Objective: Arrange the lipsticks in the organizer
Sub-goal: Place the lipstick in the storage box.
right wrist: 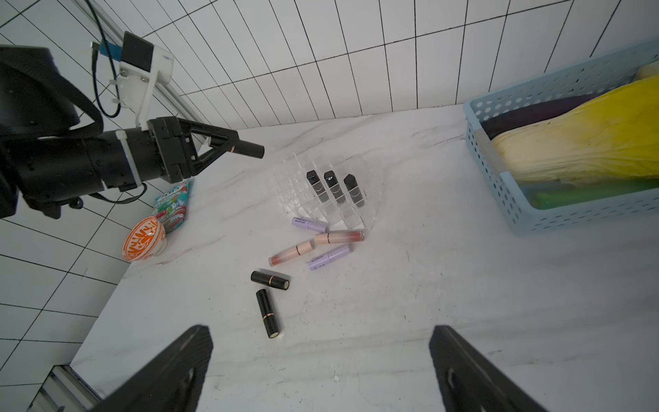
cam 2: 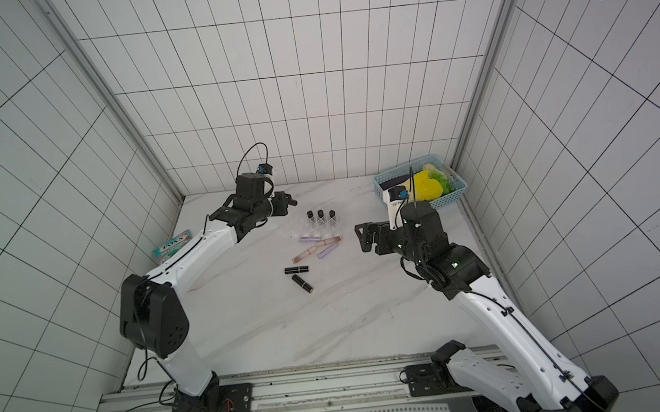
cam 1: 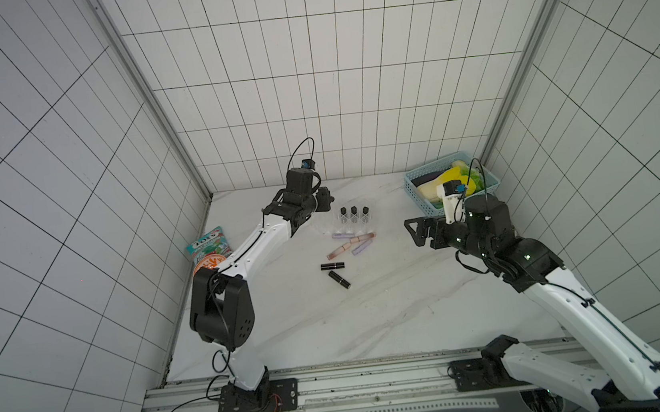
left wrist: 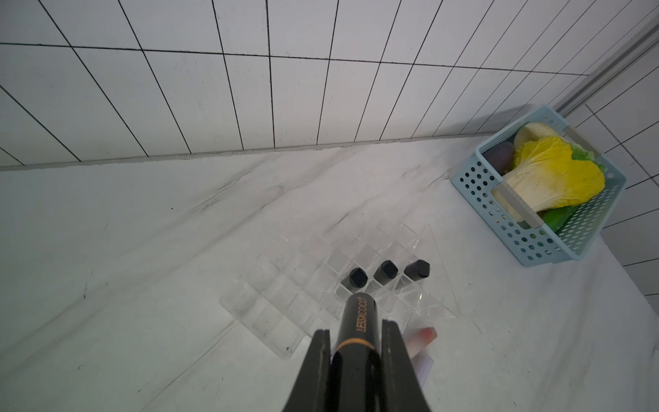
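Near the clear organizer (left wrist: pixel 271 314), the left gripper (right wrist: pixel 233 144) clamps a black lipstick (left wrist: pixel 356 321); three slotted lipsticks (right wrist: pixel 333 185) stand inside, six loose lipsticks (right wrist: pixel 292 251) lie on the marble tabletop (right wrist: pixel 392 303) beside it; the right gripper (right wrist: pixel 321 333) gapes, empty.

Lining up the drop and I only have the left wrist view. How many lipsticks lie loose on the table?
Observer: Six lipsticks lie on the table, on the robot's side of the organizer: two lilac, two pink, two black.
Operator: Is the right side near my drop?
Observer: No. The right gripper hangs above bare table near the basket, apart from the organizer, its jaws wide open and empty.
Operator: Anything else down there?
Observer: A snack bag and an orange patterned bowl sit at the table's left edge.
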`<state>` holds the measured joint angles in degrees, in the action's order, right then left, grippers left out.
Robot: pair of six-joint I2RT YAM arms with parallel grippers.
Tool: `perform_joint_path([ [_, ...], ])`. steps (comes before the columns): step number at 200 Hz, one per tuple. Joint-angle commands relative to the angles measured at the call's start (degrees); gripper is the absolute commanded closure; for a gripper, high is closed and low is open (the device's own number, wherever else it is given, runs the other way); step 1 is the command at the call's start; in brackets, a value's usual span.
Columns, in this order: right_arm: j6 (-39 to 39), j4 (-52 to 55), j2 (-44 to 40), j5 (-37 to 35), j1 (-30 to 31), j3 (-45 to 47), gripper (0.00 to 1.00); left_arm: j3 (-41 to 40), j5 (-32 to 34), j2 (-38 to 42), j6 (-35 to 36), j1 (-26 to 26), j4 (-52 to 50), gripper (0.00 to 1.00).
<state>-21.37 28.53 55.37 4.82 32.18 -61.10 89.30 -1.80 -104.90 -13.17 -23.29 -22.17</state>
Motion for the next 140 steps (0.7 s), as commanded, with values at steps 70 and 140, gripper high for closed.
perform_joint_path([
  [70, 1.0, -1.6, 2.5, 1.6, -1.2, 2.4, 0.01, 9.6, 2.0, -13.1, 4.3, 1.0, -3.8, 0.95],
  [140, 1.3, -1.6, 2.1, 2.1, -1.4, 2.6, 0.00, 13.5, 1.5, -17.4, 5.2, 0.4, -6.3, 0.95],
])
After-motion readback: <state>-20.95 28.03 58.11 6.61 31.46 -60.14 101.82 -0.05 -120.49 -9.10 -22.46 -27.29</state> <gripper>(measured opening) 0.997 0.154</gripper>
